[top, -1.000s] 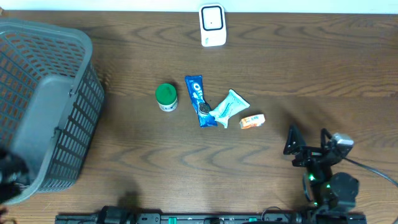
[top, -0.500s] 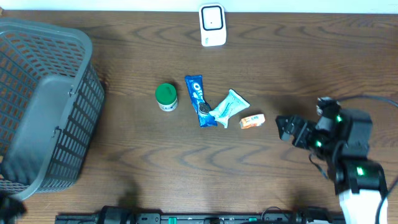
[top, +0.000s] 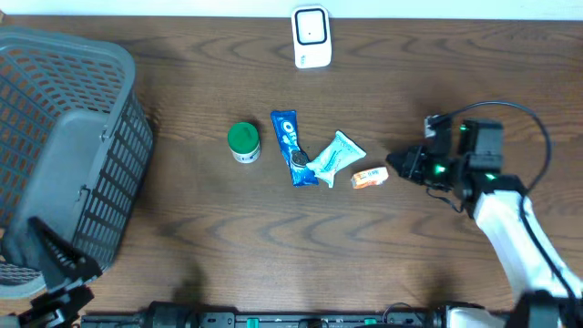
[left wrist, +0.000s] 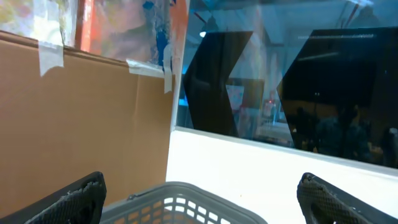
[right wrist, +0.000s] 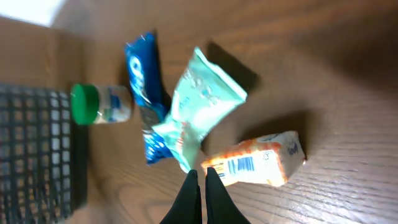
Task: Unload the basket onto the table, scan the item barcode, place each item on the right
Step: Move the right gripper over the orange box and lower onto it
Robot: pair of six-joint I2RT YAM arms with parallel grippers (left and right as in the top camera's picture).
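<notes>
Orange packet [top: 369, 177] lies flat on the table [top: 455, 82], right of centre, its long axis running left to right with the right end tipped slightly toward the far edge. From the right wrist the barcode is face up, printed on the half nearer the fingers.

Right end effector [right wrist: 200, 175] is at the packet's end now, fingers pressed together and pinching nothing, tips pointing toward the packet and the clutter behind it. Just beside the packet sits a mint-green pouch [top: 335, 157]; the two do not touch. The pouch's lower end overlaps a blue cookie pack [top: 291, 146], and a green-lidded jar [top: 243, 142] stands a little farther left, on its own. White scanner [top: 311, 37] sits at the far edge, well apart, with open table between it and the packet. Grey basket [top: 64, 155] fills the left side.

A second ago the right arm was back at the near edge with its fingers spread; it has since swung in beside the packet and snapped closed. Left end effector [left wrist: 199, 180], spread wide above the basket rim, has come into the overhead view at the near left corner. The items have not shifted.
</notes>
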